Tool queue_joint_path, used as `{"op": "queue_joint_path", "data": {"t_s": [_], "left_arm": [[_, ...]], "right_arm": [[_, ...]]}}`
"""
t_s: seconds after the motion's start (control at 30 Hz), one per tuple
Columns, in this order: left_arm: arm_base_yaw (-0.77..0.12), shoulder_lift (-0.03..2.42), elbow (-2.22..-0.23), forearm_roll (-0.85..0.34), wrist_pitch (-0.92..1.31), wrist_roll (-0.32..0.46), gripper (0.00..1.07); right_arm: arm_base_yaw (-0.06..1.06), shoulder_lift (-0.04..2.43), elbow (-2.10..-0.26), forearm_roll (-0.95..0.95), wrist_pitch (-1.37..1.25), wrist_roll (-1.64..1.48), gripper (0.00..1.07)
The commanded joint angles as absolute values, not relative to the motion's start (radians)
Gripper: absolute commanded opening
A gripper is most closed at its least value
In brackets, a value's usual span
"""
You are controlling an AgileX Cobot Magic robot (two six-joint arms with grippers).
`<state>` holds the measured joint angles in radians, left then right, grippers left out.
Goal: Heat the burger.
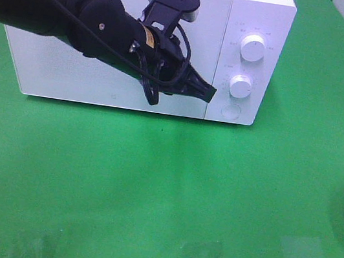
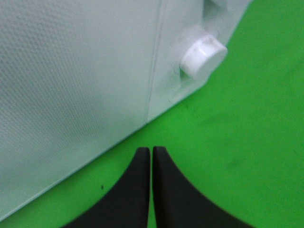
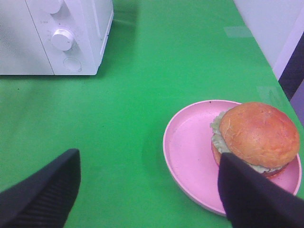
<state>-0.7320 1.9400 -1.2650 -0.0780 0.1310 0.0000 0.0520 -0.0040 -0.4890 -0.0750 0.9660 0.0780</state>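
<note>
While burger (image 3: 259, 135) overhangs plate (image 3: 190, 156) rim, cloth (image 3: 142, 95) bare.

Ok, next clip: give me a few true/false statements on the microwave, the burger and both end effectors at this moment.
1. The white box-shaped microwave's door is closed. True.
2. The left end effector is shut and holds nothing. True.
3. The round golden-brown burger sits inside the microwave. False: it rests on the round pink plate, out on the green table.
4. The right end effector is clamped on the burger. False: its jaws stand open, nothing between them.
5. The left end effector is grasping a white dial. False: it sits at the door's edge, beside the lower white round dial.
</note>
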Motion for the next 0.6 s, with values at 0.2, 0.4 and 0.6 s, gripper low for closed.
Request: {"op": "queue_joint_path", "data": {"t_s": [0.2,0.4,0.6], "left_arm": [[-0.754,1.846,-1.271,-0.101,0.516,0.000,0.79],[-0.754,1.812,-1.271,-0.137,0.813,-0.008,0.99],[-0.754,1.777,-1.271,-0.161,1.012,-0.012,0.99]], "right_arm": [[0.047,-0.031,-0.489,-0.073,0.959,0.081,0.75],[0.047,-0.031,-0.489,-0.073,0.959,0.081,0.75],[0.047,-0.031,-0.489,-0.073,0.959,0.081,0.75]]}}
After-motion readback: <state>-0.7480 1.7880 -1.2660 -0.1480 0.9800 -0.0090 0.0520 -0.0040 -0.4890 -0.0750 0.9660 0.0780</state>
